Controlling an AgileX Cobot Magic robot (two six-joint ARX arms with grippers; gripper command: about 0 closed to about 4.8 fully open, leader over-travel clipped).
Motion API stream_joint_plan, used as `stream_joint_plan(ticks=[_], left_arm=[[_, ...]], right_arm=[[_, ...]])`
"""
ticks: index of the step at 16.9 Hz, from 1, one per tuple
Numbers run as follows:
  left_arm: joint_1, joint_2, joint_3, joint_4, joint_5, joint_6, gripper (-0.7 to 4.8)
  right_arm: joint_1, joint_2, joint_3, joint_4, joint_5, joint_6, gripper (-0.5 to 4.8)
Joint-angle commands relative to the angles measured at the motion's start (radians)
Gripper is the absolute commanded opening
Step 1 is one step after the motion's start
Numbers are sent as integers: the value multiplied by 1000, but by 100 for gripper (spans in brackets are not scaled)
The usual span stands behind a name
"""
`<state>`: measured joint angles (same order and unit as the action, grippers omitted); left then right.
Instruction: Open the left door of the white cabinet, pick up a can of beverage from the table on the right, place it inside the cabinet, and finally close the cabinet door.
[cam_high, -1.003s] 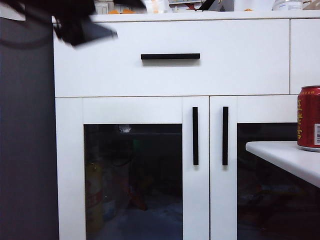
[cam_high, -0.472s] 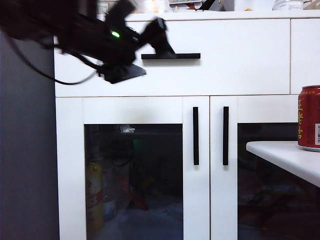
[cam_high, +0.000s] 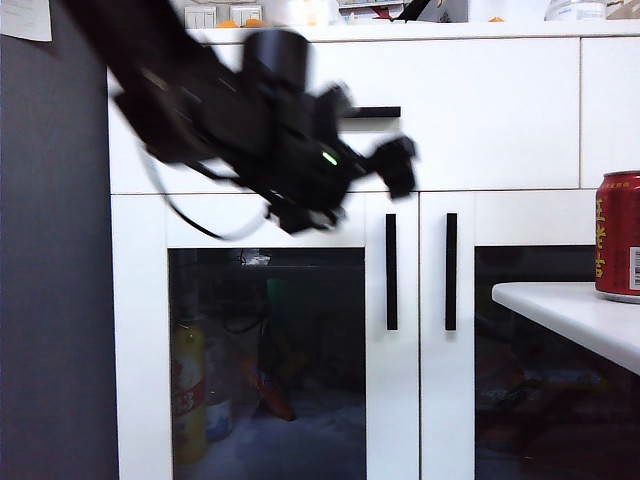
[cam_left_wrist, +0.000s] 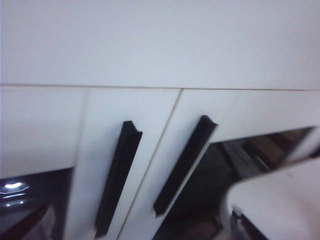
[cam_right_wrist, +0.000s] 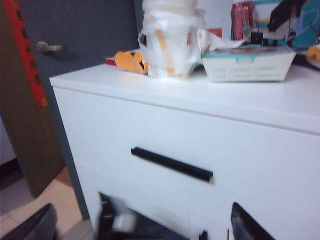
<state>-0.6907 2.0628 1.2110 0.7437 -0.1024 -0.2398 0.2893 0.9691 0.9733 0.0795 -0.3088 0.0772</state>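
A large white cabinet (cam_high: 480, 110) fills most of the exterior frame, with a wide drawer (cam_high: 480, 140) across the top and two glass-panelled doors below. The left door (cam_high: 265, 340) sits at lower centre, shut, its upright black handle (cam_high: 391, 272) just beside the matching handle (cam_high: 450, 272) of the right door (cam_high: 530, 340). Behind the dark glass, a yellow bottle (cam_high: 188, 395) shows dimly at lower left.

A blurred black arm (cam_high: 200, 100) reaches from the upper left down across the drawer front. The left gripper (cam_high: 385, 160) is at its tip, in front of the cabinet just above the left door's handle; its fingers stand spread, holding nothing.

At the lower right edge, a white counter (cam_high: 570, 315) juts into the frame. The red drink can (cam_high: 618, 235) stands upright on it, at the far right edge, well apart from the arm.

The right gripper (cam_right_wrist: 145, 225) shows only in its own wrist view, as dark finger tips spread wide and empty in front of the drawer, below its black handle (cam_right_wrist: 171, 164).
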Motion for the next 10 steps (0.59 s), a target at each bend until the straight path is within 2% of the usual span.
stream_joint_plan(ticks=[1, 5, 8, 10], left_arm=[[-9, 93, 105, 13, -17, 4, 479], [-10, 214, 257, 2, -27, 4, 479], [-10, 276, 381, -109, -127, 4, 479], [-10, 276, 387, -109, -197, 2, 479]], right_arm=[[0, -9, 5, -22, -1, -3, 471], [-14, -13, 5, -37, 3, -2, 472], [-55, -25, 5, -40, 3, 2, 471], [-86, -32, 5, -51, -2, 2, 472]])
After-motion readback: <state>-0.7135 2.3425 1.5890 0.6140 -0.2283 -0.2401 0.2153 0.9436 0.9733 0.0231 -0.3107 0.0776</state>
